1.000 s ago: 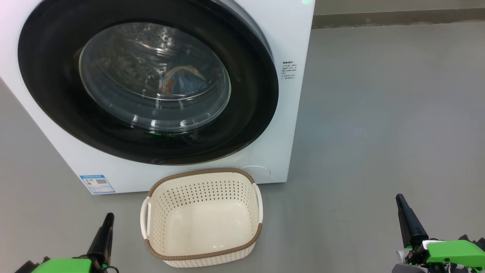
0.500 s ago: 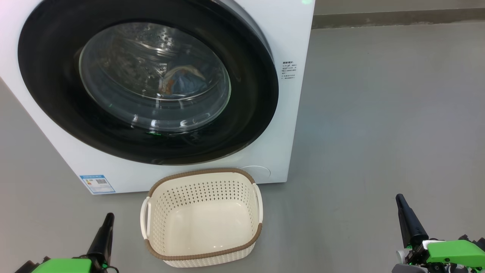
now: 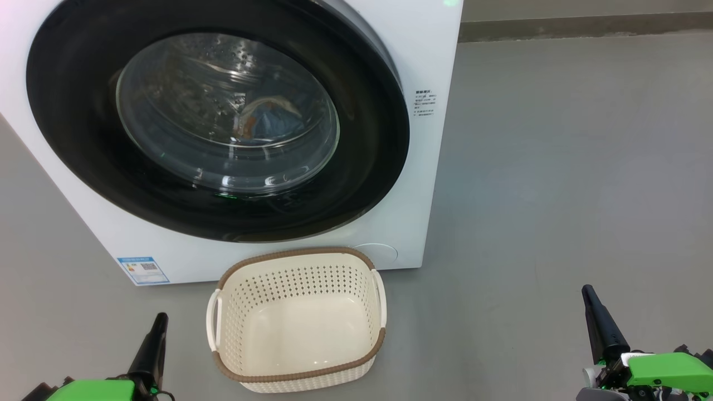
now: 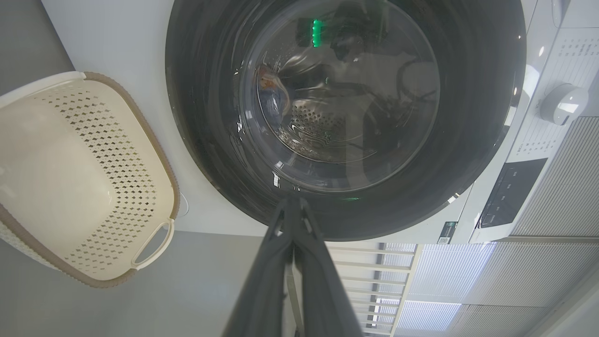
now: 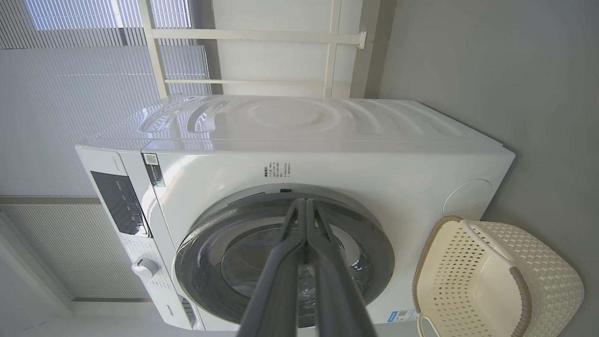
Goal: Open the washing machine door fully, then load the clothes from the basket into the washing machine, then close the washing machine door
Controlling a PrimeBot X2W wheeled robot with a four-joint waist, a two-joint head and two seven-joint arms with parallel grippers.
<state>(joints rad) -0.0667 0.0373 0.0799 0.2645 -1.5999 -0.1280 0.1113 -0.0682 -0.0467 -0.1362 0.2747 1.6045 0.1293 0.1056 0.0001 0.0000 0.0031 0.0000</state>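
The white washing machine [image 3: 423, 55] stands ahead with its round black door [image 3: 72, 139] closed flat against the front. Through the glass window, blue clothes [image 3: 273, 120] lie inside the steel drum. The cream basket [image 3: 298, 320] with a brown rim sits on the floor just before the machine, with nothing in it. My left gripper [image 3: 160, 318] rests low at the left of the basket, shut and holding nothing. My right gripper [image 3: 586, 291] rests low at the far right, shut too. The left wrist view shows the door [image 4: 468, 140] and basket [image 4: 93, 187]; the right wrist view shows the machine [image 5: 327, 154] and basket [image 5: 491, 281].
Grey floor [image 3: 557, 167] spreads wide to the right of the machine. A control panel and dial [image 4: 564, 100] sit on the machine's upper front. A white railing and window blinds [image 5: 93, 70] stand behind the machine.
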